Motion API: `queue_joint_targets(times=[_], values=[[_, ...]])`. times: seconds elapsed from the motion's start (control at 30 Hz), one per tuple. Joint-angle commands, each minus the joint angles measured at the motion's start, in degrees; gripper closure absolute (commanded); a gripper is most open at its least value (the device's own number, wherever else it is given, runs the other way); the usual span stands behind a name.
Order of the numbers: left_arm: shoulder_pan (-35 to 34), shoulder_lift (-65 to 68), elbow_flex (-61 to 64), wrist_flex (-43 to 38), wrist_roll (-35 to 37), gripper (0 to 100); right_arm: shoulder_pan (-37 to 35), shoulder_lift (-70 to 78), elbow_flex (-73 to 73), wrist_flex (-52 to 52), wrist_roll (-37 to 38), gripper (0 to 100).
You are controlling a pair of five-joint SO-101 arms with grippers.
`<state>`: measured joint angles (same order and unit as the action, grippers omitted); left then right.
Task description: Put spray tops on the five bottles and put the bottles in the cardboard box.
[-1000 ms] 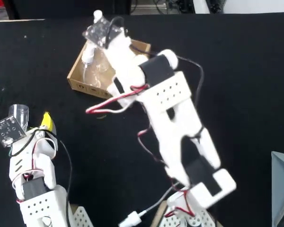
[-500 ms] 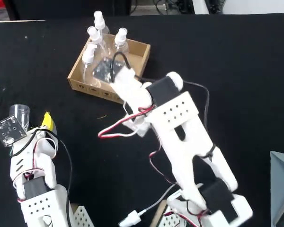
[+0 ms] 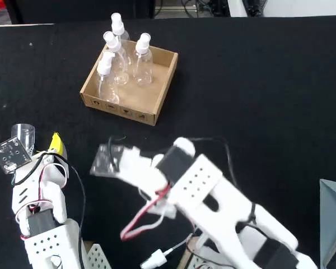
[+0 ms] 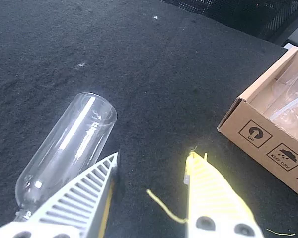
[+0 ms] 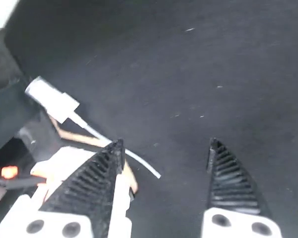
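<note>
- Progress: four of five done, as I read it. Four capped bottles (image 3: 143, 59) stand upright in the cardboard box (image 3: 119, 106), at about 11 o'clock on the table (image 3: 269, 84) in the high view.
- They cluster toward the box's 10 o'clock corner. The side of the box toward 4 o'clock has room for one more.
- Left to do: the fifth bottle (image 3: 23, 134) needs a top and then boxing.
- That bottle has no spray top. It sits at about 8 o'clock near the table's edge, well apart from the box.
- In the left wrist view the fifth bottle (image 4: 64, 146) looks to be lying on its side. It's clear, empty and round-ended, with glare along its length.
- Left gripper (image 4: 153, 158) is about half open and grasping nothing. The bottle lies just outside its white finger, not between the jaws. I can't tell whether they touch.
- The loose spray top (image 3: 155, 259) lies on the table at 6 o'clock, close to the arm bases.
- In the right wrist view it (image 5: 52, 99) is a white head with a thin dip tube trailing off it.
- Right gripper (image 5: 166, 145) is also part open and empty. It hangs over bare table, with the tube's end near its white-backed finger.
- My call: the thin tube and small head need a careful pinch, and the clear bottle may roll.
</note>
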<state>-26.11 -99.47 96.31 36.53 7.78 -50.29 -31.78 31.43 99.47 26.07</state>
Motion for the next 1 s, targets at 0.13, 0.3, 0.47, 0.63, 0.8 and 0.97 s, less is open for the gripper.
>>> queue_joint_targets(times=[0.13,0.3,0.47,0.63,0.8,0.97], values=[[-0.75,-1.05,-1.19,-0.53,-0.62,80,-7.30,-5.85,6.46,0.35,1.76,78.3],[-0.75,-1.05,-1.19,-0.62,-0.62,80,-8.00,-5.67,7.34,0.53,5.89,78.3],[-0.75,-1.05,-1.19,-0.62,-0.62,80,-8.00,-5.67,12.35,0.09,15.91,78.3],[-1.71,-1.05,-1.54,-0.62,-0.44,80,-8.00,-5.58,16.40,-0.88,22.77,78.3],[-4.88,-0.97,-0.84,-4.04,-0.09,80,-8.00,-5.58,22.20,-7.47,28.66,78.3],[-5.32,-0.97,-0.75,-4.04,0.00,80,-8.09,-5.58,29.23,-14.77,30.24,78.3]])
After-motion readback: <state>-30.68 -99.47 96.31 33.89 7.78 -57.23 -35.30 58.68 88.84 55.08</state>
